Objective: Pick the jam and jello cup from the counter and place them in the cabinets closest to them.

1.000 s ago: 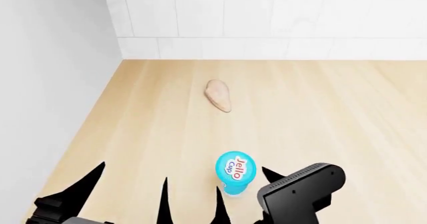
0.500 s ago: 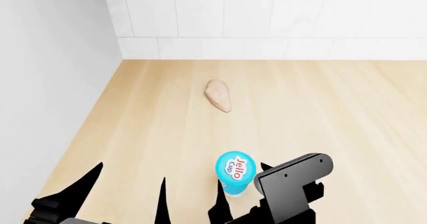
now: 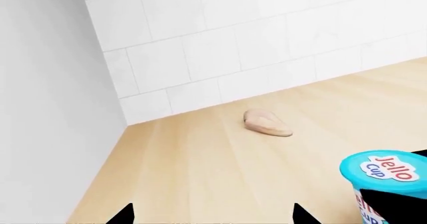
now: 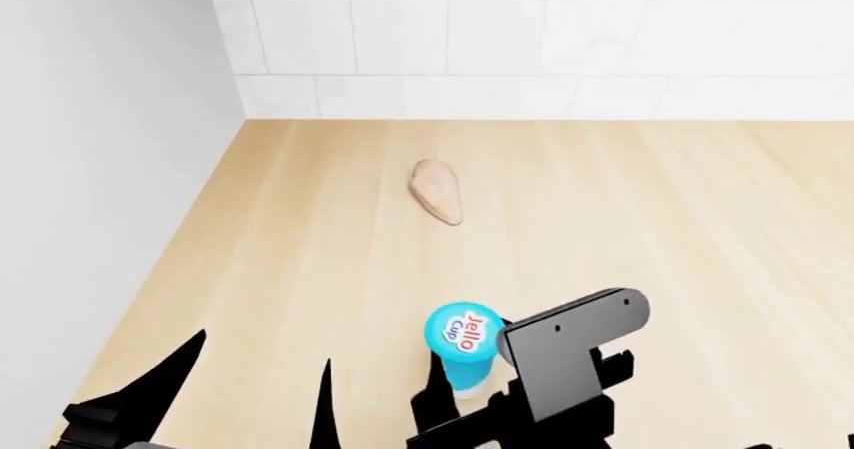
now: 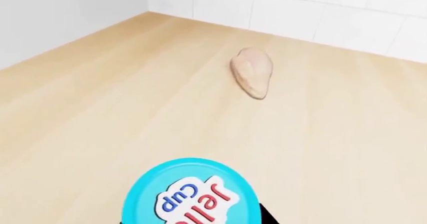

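We hold our right gripper (image 4: 467, 384) around the jello cup (image 4: 465, 344) near the counter's (image 4: 667, 229) front edge, though we cannot tell if it is clamped, our left gripper (image 4: 260, 389) spread wide beside it, a raw chicken breast (image 4: 438, 190) farther back.

The bench (image 4: 641, 209) lies open and bare across most of its width. Only a pale raw chicken breast (image 4: 438, 190) lies on it, well apart from the jello cup (image 4: 463, 344), with free wood between them. A grey side wall (image 4: 94, 169) closes the left edge and a white tiled wall (image 4: 534, 39) closes the back. The right gripper (image 4: 467, 389) crowds the cup's near side.
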Tool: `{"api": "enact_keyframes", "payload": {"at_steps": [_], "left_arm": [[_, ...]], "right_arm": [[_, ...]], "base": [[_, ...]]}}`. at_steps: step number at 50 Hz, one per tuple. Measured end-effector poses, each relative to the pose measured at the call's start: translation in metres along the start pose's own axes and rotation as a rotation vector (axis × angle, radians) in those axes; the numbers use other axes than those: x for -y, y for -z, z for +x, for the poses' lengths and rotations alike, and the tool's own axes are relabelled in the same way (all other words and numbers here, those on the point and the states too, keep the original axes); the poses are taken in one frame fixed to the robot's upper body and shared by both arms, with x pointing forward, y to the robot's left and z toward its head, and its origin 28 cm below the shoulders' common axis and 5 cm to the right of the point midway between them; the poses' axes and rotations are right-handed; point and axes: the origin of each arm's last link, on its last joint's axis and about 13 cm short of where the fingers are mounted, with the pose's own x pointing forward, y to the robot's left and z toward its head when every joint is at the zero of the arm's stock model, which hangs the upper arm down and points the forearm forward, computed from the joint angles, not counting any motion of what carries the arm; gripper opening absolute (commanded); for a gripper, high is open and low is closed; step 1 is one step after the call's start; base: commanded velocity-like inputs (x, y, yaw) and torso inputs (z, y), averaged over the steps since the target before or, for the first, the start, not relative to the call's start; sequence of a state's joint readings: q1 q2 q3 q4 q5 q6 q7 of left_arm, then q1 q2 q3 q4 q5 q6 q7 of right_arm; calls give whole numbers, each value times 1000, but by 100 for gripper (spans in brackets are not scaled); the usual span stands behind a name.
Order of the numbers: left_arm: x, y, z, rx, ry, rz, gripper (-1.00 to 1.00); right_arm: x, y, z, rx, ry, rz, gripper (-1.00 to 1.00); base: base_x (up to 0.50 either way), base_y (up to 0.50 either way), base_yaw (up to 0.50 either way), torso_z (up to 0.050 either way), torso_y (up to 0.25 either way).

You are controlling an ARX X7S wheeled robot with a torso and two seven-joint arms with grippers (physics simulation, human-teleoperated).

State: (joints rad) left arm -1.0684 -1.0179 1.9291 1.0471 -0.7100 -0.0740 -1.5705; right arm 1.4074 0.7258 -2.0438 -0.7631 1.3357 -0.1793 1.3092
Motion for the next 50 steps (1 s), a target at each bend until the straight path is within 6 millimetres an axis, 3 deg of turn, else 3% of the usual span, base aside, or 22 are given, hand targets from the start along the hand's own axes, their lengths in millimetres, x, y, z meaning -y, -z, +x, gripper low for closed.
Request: {"api": "enact_keyframes", "payload": {"at_steps": [10,25,36,41,46,50], "left_arm": [[0,0,-1,-2,-1,-3,100],[-3,2,-4,-2,-3,-9,100],[-3,2,-6,-1,1,-16,100],[-3,3,-8,0,7,-21,100],[-4,3,-10,1,13,-24,100],[-4,4,-11,3,17,-26,100]], "right_arm": [[0,-5,-4,30,3,-3,-100],[7,-46,-36,302,50,-11,-100],[15,-95,-53,571,124,2,-100],[13,-114,-59,541,203,-20,-100],[11,-146,-84,690,211,-2,-100],[10,-160,-104,797,206,1,-100]], "base": [[0,0,0,0,0],[0,0,0,0,0],[0,0,0,0,0],[0,0,0,0,0],[0,0,0,0,0],[0,0,0,0,0]]}}
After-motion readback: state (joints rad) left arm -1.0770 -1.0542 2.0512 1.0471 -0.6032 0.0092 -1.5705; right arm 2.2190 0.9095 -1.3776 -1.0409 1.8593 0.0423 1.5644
